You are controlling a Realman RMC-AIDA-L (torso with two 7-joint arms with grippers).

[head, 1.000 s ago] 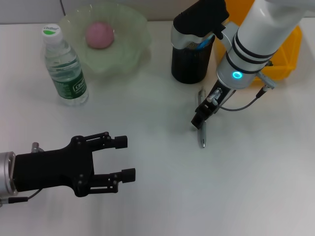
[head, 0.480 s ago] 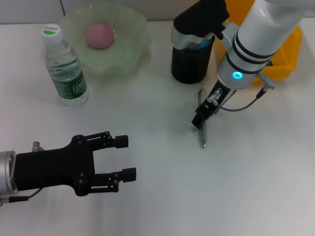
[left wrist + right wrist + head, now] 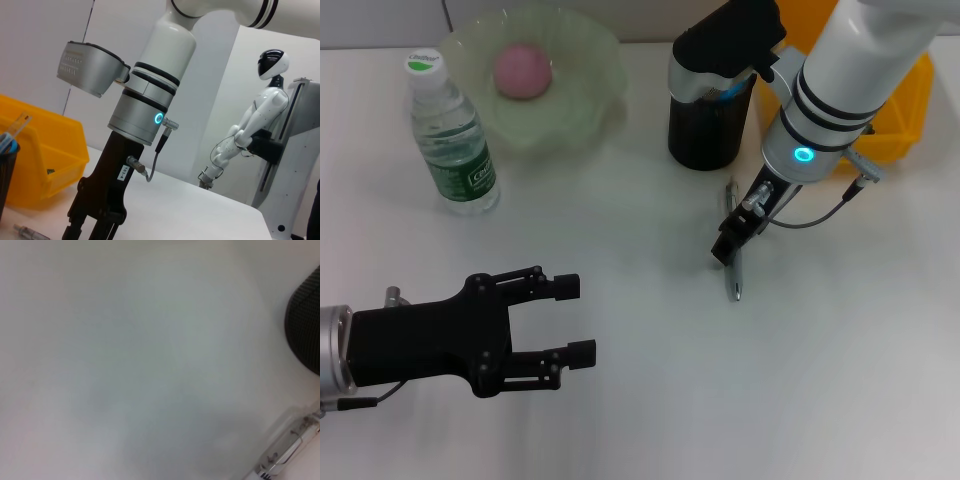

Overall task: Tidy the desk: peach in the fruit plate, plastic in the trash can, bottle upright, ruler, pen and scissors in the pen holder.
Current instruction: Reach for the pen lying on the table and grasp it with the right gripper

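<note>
Your remaining loose item is the slim silver pen [image 3: 731, 250], lying flat on the plain white desk [image 3: 720, 390] just in front of the black metal mesh pen holder [image 3: 704, 128]. The right gripper [image 3: 728, 243] stands right over the pen's middle, pointing down at the desk; its fingers are parted, not closed on the pen. In the right wrist view the pen [image 3: 284, 450] shows beside the holder's mesh wall [image 3: 305, 325].

The holder already carries light blue items. The bright yellow rectangular trash can [image 3: 895, 95] sits behind the right arm. The small pink peach [image 3: 523, 70] rests in the pale green wavy-rimmed fruit plate [image 3: 585, 110]; the clear green-labelled bottle [image 3: 450, 135] stands upright beside it.

Your left gripper [image 3: 565, 320] hovers near the desk's front, fingers spread, holding nothing.
</note>
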